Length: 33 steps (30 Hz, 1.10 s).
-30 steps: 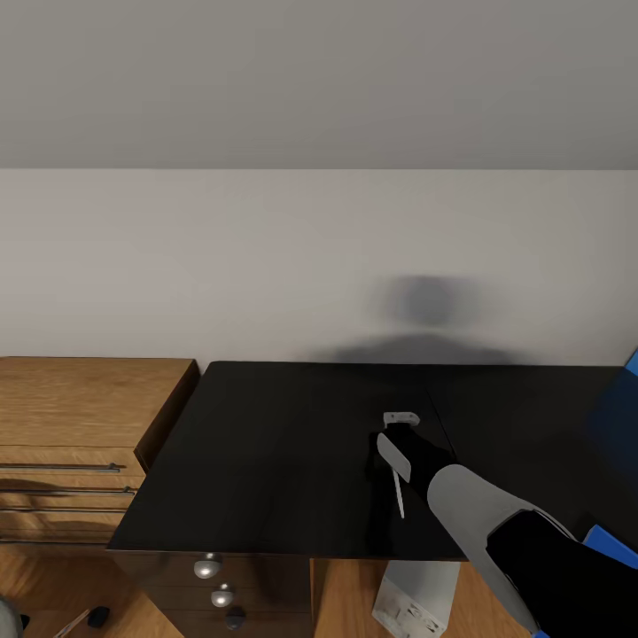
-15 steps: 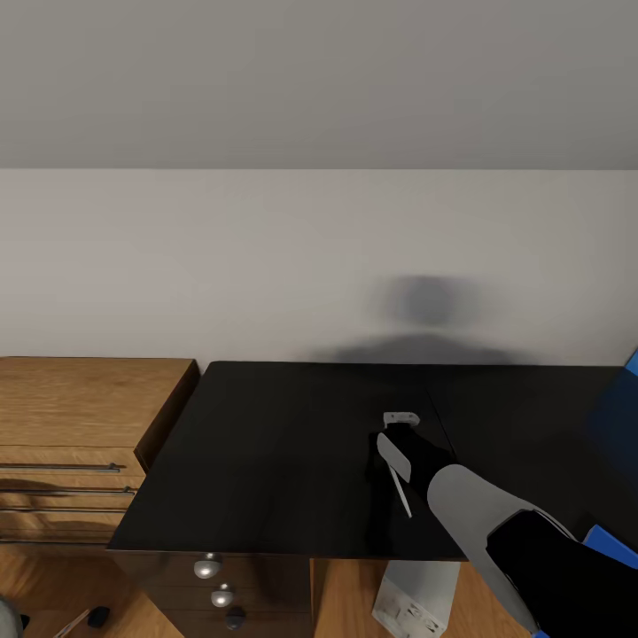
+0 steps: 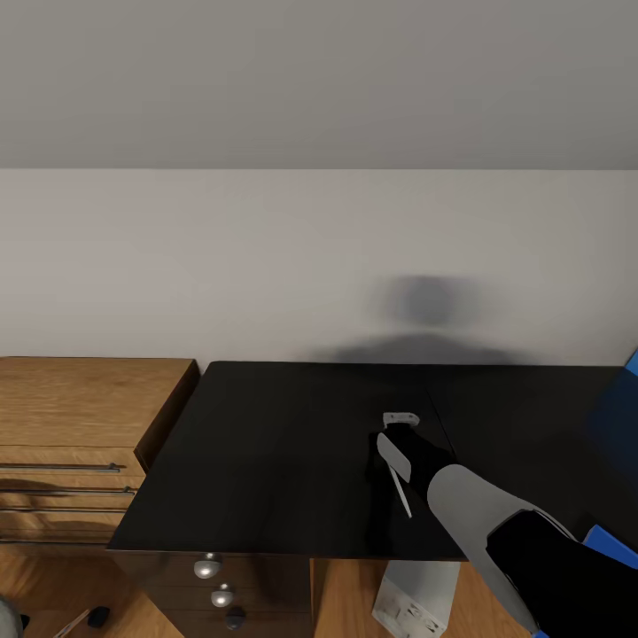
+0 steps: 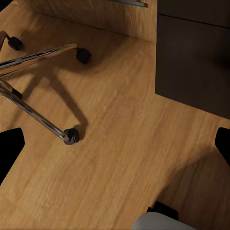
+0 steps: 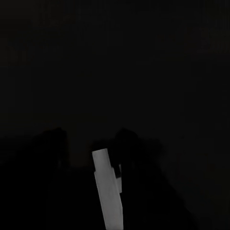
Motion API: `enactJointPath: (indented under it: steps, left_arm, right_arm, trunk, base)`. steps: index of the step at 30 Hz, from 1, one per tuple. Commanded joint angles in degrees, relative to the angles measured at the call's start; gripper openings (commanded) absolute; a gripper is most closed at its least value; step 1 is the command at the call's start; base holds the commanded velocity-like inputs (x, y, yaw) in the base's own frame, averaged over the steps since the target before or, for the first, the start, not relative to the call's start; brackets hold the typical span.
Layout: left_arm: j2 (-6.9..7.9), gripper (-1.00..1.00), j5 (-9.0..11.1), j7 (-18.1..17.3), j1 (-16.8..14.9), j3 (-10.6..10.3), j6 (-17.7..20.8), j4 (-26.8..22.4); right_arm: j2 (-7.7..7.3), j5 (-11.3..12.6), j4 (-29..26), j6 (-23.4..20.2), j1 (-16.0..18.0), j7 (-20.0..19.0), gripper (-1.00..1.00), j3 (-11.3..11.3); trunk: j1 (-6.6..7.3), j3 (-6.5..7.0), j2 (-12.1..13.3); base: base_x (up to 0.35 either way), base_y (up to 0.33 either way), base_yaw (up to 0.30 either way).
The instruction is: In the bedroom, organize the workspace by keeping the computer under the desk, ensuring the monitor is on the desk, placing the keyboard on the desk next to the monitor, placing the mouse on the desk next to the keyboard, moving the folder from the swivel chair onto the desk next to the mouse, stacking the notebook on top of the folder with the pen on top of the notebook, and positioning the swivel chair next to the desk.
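Since a second ago the pen [image 3: 400,486] has tipped a little in my grip, its lower end swinging slightly toward my arm; my head view and the rest of the scene have not shifted. My right tool [image 3: 400,440] hangs over the desk [image 3: 266,443], closed on the pen, which slants down from the fingers above the glossy black top. In my right wrist view the pen [image 5: 108,189] is a pale bar against near-black, and it is too dark there for me to make out the fingers themselves. The desk butts against a plain pale wall [image 3: 266,266], where a soft grey shadow [image 3: 430,301] sits above the desk's back edge. Just beside the desk on my left stands a light wooden drawer chest [image 3: 80,416] with metal bar handles. Below the desk's front edge are round silver knobs [image 3: 208,564] on the dark drawer unit, and the computer [image 3: 416,598] shows on the wooden floor under the desk. My left tool [image 4: 115,143] points at that floor [image 4: 115,158], its two dark fingertips spread wide apart and holding nothing, with the swivel chair [image 4: 38,86] base's chrome legs and black castors nearby.
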<state>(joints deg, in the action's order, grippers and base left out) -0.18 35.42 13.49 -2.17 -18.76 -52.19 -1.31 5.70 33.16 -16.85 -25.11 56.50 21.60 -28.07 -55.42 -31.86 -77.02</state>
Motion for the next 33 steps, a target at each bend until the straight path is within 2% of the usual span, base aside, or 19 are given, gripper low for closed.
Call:
enactJointPath:
  steps: [1, 33]
  left_arm:
    - [0.0, 1.0, 0.2, 0.4, 0.0, -0.5, -0.1, 0.0]
    - [0.01, 1.0, 0.2, 0.2, 0.0, -0.5, 0.1, 0.0]
  right_arm:
    - [-0.04, 0.5, 3.1, -0.5, 0.0, 0.5, -1.0, -0.5]
    - [-0.07, 0.4, 3.1, -0.6, 0.0, 0.5, -1.0, -0.5]
  trunk:
    - [0.0, -0.06, 0.0]
    - [0.0, -0.06, 0.0]
  base:
    - [0.0, 0.0, 0.0]
    - [-0.02, 0.0, 0.0]
